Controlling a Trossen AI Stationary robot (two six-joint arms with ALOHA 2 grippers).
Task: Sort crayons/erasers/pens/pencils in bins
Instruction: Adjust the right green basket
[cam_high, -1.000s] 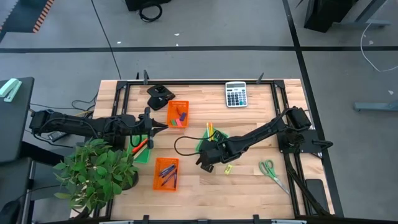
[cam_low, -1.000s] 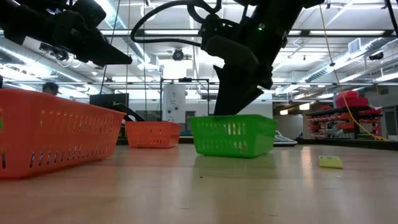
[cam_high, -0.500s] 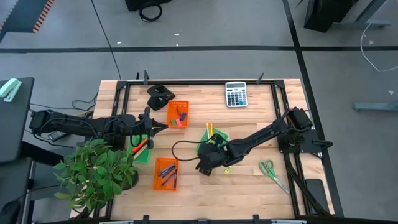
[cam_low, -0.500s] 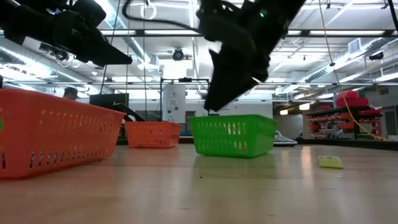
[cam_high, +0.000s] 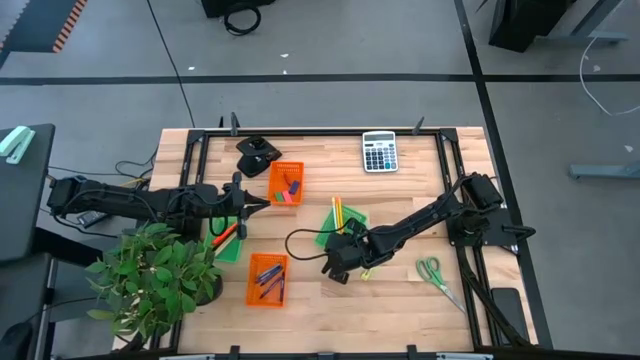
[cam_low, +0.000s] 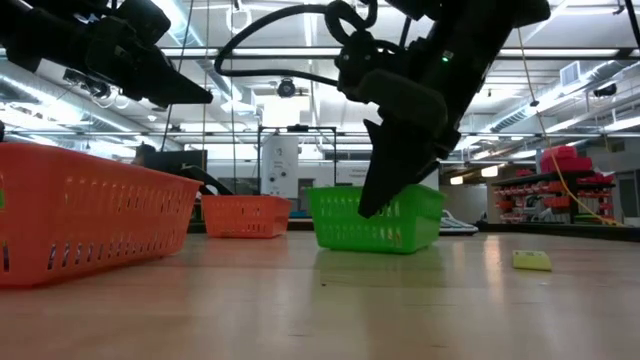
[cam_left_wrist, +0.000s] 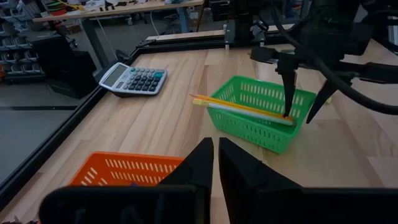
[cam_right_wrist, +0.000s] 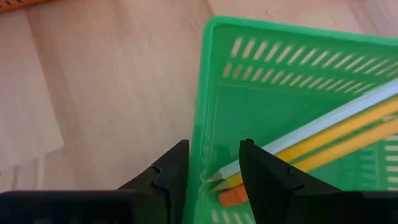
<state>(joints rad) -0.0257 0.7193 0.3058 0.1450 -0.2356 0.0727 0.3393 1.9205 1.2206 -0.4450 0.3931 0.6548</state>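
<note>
A green bin (cam_high: 341, 226) at mid-table holds yellow and pale pencils (cam_right_wrist: 323, 134), whose far ends lean on and stick out over its rim (cam_left_wrist: 202, 99). My right gripper (cam_right_wrist: 215, 143) is open and stands over the bin's near end, one finger inside the bin and one outside. My left gripper (cam_high: 262, 204) waits shut above the table's left side, by an orange bin (cam_high: 286, 183) of erasers. Pens lie in another orange bin (cam_high: 267, 279). A yellow eraser (cam_high: 367, 272) lies on the wood by my right gripper. My right gripper stands astride the green bin's near end wall (cam_right_wrist: 202, 146), slanting down from the table's right. The pencils' ends (cam_right_wrist: 225, 175) lie between the fingers. Whether a finger touches the wall or the pencils, I cannot tell.
A second green bin (cam_high: 230, 245) with red and orange crayons sits at the left, half under a potted plant (cam_high: 155, 275). Green-handled scissors (cam_high: 435, 272) lie at the near right, and a calculator (cam_high: 379, 151) and a black object (cam_high: 257, 152) at the far edge.
My right gripper has swung slightly toward the table's left, then back, and has sunk lower at the green bin's near end. Its fingers stay apart. The bin and pencils have kept their place.
</note>
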